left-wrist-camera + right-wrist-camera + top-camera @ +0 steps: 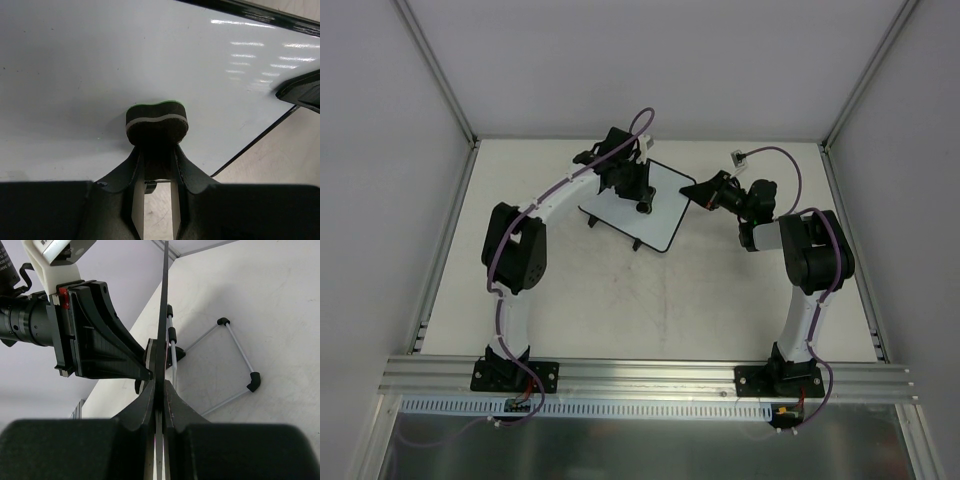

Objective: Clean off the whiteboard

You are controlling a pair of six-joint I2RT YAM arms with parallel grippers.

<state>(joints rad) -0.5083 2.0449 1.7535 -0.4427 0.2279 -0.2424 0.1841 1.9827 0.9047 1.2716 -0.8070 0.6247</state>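
The whiteboard (665,215) stands tilted at the back middle of the table, white with a thin black frame. My left gripper (642,198) is shut on a small eraser (156,122) with a dark felt face, a white band and a green back. The felt rests against the board's white face (100,70), and no drawing shows on the part in view. My right gripper (697,192) is shut on the board's right edge, seen edge-on in the right wrist view (164,315). The board's wire stand (235,360) with black feet rests on the table behind it.
The small white wrist camera on a purple cable at the back right is mounted on my right arm. Grey walls close in the table on three sides. An aluminium rail (640,375) runs along the near edge by the arm bases.
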